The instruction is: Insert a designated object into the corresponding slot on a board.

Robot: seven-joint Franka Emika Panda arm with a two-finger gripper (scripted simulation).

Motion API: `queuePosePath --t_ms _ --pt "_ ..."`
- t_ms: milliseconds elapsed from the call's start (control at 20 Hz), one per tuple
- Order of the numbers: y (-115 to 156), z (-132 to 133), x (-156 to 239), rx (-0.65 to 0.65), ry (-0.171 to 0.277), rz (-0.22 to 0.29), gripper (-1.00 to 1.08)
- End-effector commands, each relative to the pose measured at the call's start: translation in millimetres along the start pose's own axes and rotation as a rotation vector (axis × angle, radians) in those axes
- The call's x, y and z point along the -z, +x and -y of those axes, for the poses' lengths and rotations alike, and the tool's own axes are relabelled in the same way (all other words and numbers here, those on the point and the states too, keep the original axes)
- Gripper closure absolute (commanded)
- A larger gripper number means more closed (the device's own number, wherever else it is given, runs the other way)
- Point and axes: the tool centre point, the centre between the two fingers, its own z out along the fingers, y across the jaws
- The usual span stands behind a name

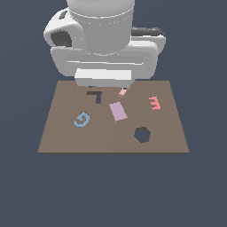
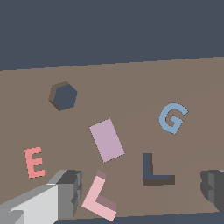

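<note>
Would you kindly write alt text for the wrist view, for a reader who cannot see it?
A pink L-shaped piece lies on a brown board beside one gripper finger, apart from a dark L-shaped slot. Also on the board are a lilac rectangle, blue G, pink E and hexagonal hole.

This is not a real room. It is a made-up computer world. All around is flat dark blue-grey with no walls or furniture. A plain brown board point(image 1: 113, 133) sits in the empty space. The robot arm point(image 1: 104, 40) looks smooth, white and toy-like, with simple flat colours everywhere.
</note>
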Motion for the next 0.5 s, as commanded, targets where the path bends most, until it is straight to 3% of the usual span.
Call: queuePosePath --t_ms 0,450 --pt "0 0 0 0.0 0.0 0.0 -0.92" --pt "-13 1 -13 -0.051 -0.002 0.002 -0.92"
